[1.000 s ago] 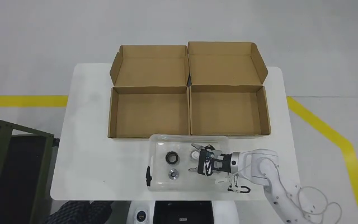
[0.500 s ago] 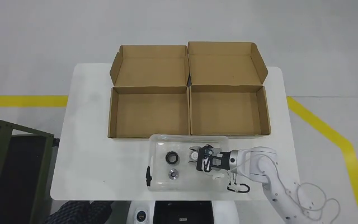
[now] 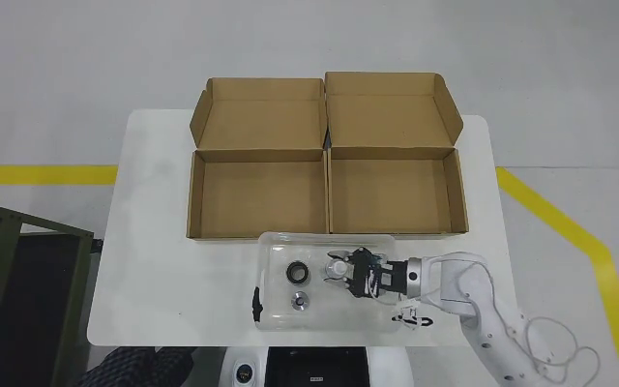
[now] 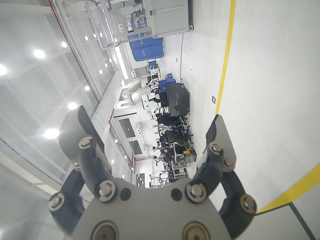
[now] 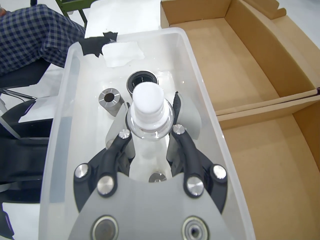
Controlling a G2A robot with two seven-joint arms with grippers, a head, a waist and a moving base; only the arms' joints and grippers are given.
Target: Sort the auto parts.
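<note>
The white-capped part [image 5: 148, 96] [image 3: 337, 265], a clear rounded body with a white cylinder on its end, sits between the fingers [image 5: 178, 103] of the right gripper [image 5: 150, 112] [image 3: 338, 271]. The two pads press its clear body from either side at a narrow spread, so the tool has a hold on it. Whether the part is off the floor of the bin cannot be told.

It is inside the clear bin [image 5: 200, 76] [image 3: 329, 235], near the bin's middle. Just beyond the white cap lies a black ring [image 5: 142, 81] [image 3: 298, 273], and beside that stands a metal cylinder [image 5: 111, 99] [image 3: 301, 302] with a dark bore, upright and apart from the fingers. A small round metal piece [image 5: 157, 177] lies on the bin floor under the gripper's body. At the far end of the bin a white sheet [image 5: 122, 53] lies flat, and a strip of black tape [image 5: 96, 44] hangs over the rim there.

The bin stands on the white table [image 3: 155, 242] at the robot's edge. Beyond it, side by side and touching, are a cardboard box [image 3: 256, 198] and a second cardboard box [image 3: 390, 196], both with lids folded back.

The left gripper [image 4: 150, 116] is spread wide with nothing between its fingers, pointing out into the room.
</note>
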